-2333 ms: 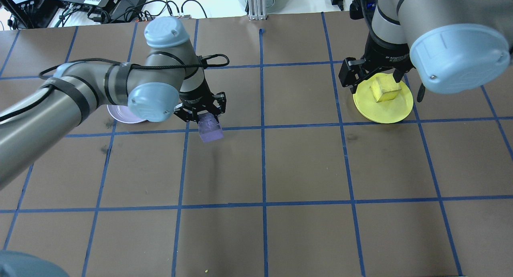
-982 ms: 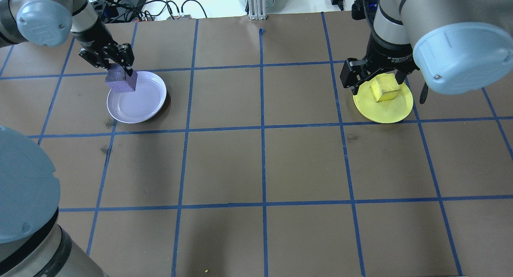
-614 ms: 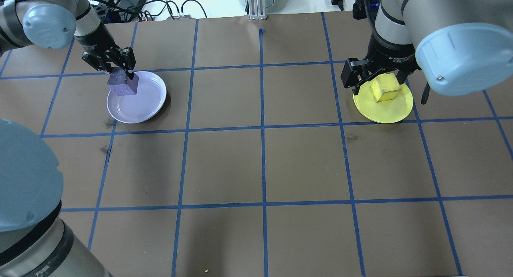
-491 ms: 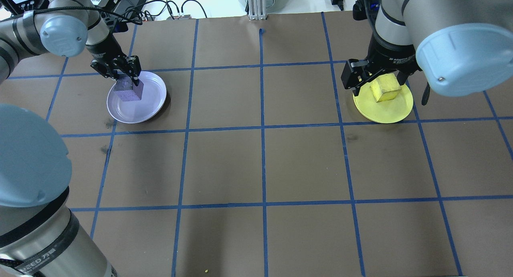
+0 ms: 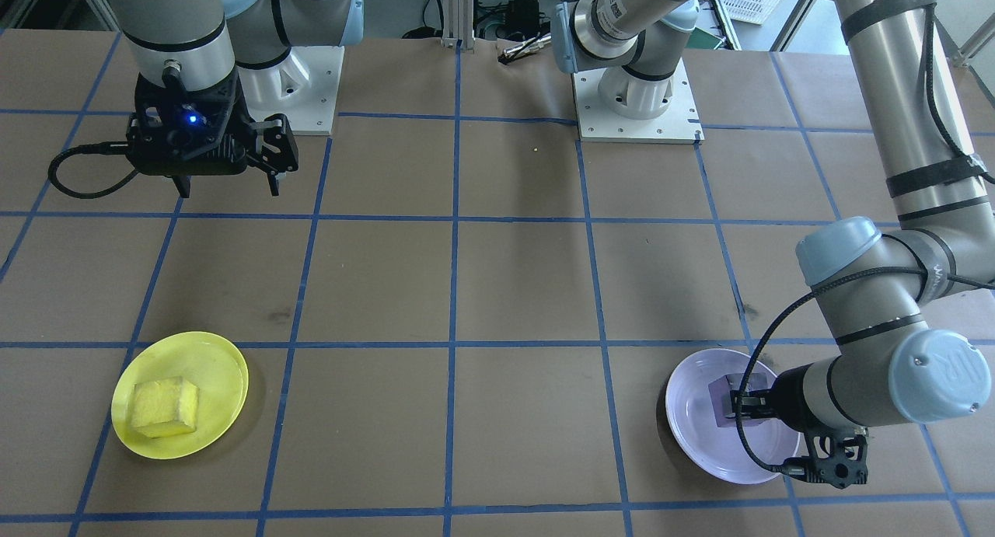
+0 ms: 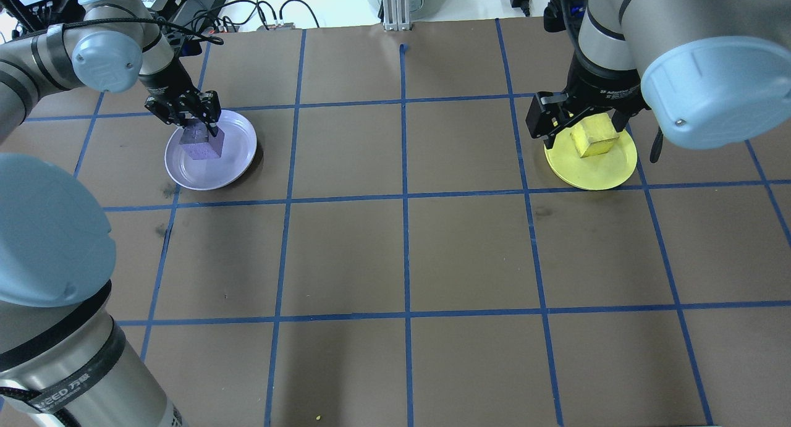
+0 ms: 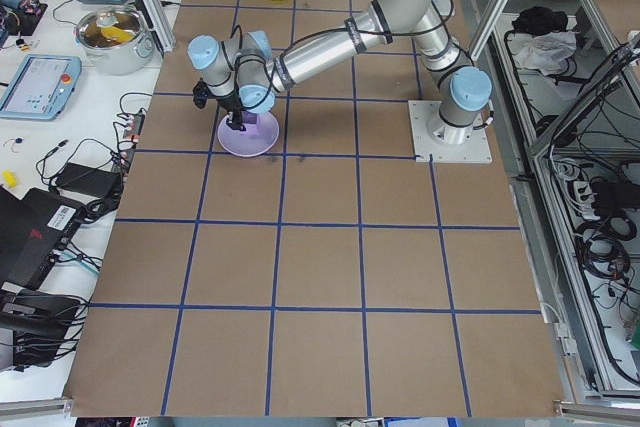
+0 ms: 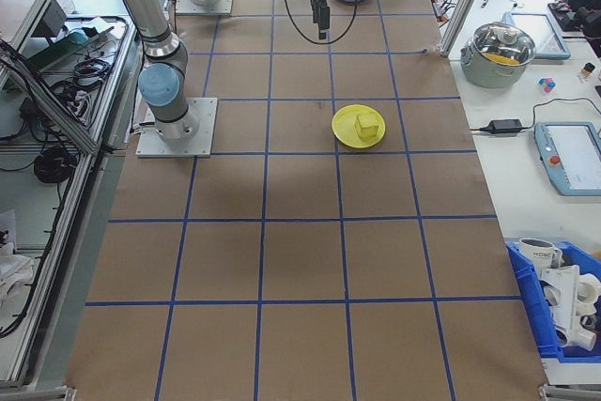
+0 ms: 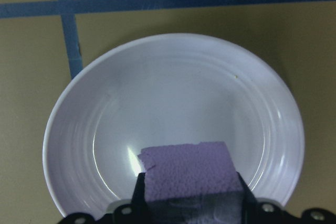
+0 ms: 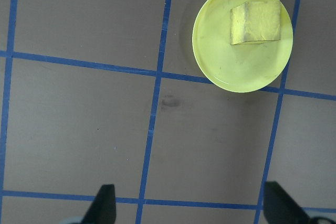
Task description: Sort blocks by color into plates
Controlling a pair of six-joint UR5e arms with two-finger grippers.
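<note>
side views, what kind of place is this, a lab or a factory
Most likely a robotics lab: a table covered in brown paper with a blue tape grid, bench clutter of cables and tablets, and a pot as a prop.

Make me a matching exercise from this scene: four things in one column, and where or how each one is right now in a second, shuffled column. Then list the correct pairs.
Things:
1. yellow block
2. purple block
3. right gripper
4. lavender plate

States:
A. open and empty, raised above the table
B. held between the left gripper's fingers, over a plate
C. lying loose on the yellow plate
D. on the table under the left gripper

Pairs: 1-C, 2-B, 3-A, 4-D
</note>
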